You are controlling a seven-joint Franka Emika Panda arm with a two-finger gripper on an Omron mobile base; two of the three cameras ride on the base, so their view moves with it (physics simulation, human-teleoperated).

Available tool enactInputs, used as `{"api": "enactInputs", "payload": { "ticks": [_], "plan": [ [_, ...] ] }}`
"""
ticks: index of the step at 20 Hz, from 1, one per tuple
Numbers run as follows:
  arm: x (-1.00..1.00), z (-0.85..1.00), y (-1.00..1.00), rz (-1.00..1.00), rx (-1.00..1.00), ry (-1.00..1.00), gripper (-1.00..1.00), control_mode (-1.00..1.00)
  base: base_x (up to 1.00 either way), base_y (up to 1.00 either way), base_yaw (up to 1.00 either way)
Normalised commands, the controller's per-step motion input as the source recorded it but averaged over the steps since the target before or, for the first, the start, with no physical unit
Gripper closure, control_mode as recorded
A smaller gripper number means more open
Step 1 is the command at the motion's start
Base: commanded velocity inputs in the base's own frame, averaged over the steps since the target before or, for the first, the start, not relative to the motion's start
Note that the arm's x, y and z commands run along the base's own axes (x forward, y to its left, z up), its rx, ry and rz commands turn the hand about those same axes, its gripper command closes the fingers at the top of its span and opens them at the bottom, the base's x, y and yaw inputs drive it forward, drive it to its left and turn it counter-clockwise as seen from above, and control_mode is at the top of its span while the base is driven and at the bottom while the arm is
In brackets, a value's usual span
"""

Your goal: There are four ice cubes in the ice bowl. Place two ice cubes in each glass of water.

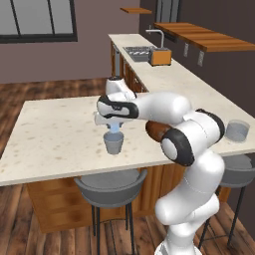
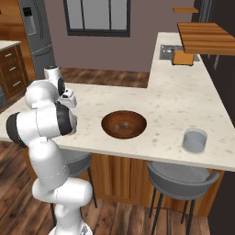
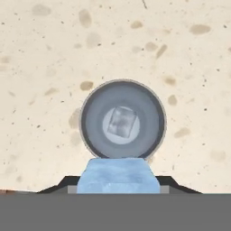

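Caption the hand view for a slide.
Gripper holds an ice cube above a glass of water that already contains one cube, on the speckled counter.

Near glass (image 1: 114, 143) by counter (image 1: 55, 139) front edge, one ice cube (image 3: 121, 124) inside; gripper (image 1: 115, 128) right above it, clamping another ice cube (image 3: 118, 177). Ice bowl (image 2: 124, 125) mid-counter, two cubes (image 2: 121, 125) inside. Second glass (image 2: 194, 140) near right end.

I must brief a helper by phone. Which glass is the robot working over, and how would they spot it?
Find the pale speckled island counter. On its near side, left of the wooden ice bowl, stands a glass directly under the hand, which holds an ice cube. Unlike the other glass at the far right, it already holds one cube.
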Motion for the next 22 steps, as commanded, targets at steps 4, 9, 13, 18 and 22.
{"api": "enactInputs", "payload": {
  "ticks": [4,9,13,18,22],
  "plan": [
    [0.52,-0.11,0.15,0.0,-0.03,0.02,1.0,-1.0,0.0,0.0,0.0],
    [0.17,-0.24,-0.02,0.06,0.0,0.01,1.0,-1.0,0.0,0.0,0.0],
    [0.0,-0.35,-0.09,0.12,0.0,0.01,1.0,-1.0,0.0,0.0,0.0],
    [0.0,-0.28,-0.09,0.11,0.01,0.0,1.0,-1.0,0.0,0.0,0.0],
    [0.0,-0.28,-0.02,0.11,0.01,0.0,1.0,-1.0,0.0,0.0,0.0]
  ]
}}
